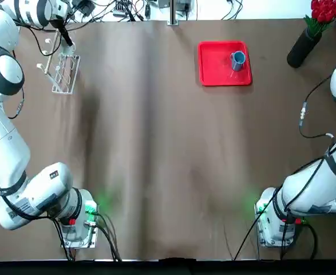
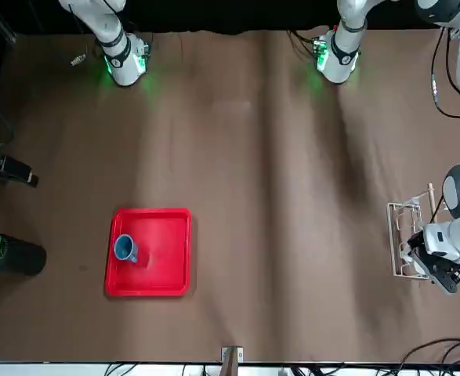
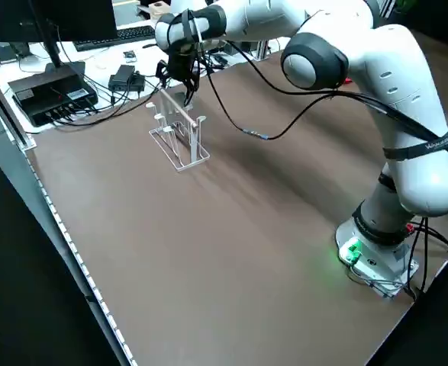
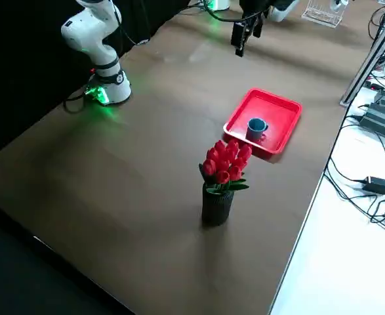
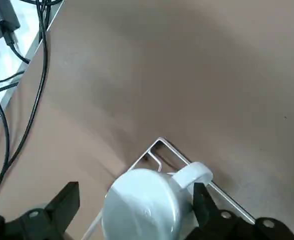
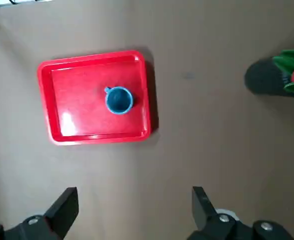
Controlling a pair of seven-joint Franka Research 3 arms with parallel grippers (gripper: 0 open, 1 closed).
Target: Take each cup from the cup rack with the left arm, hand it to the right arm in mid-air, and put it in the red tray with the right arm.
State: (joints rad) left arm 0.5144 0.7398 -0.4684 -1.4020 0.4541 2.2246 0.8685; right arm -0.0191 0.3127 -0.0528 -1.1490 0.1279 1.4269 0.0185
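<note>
A white cup (image 5: 147, 207) sits on the wire cup rack (image 1: 64, 73) at the table's far left corner. My left gripper (image 5: 134, 192) is right over it, open, one finger on each side of the cup and neither touching it. From the side, the left gripper (image 3: 185, 76) hangs just above the cup rack (image 3: 179, 141). A blue cup (image 1: 237, 59) stands upright in the red tray (image 1: 213, 71) at the far right. My right gripper (image 6: 134, 197) is open and holds nothing, high above the table on the near side of the red tray (image 6: 81, 115).
A black vase of red flowers (image 1: 308, 40) stands at the far right corner, beyond the tray. Cables and boxes (image 3: 56, 88) lie on the white bench past the table's far edge.
</note>
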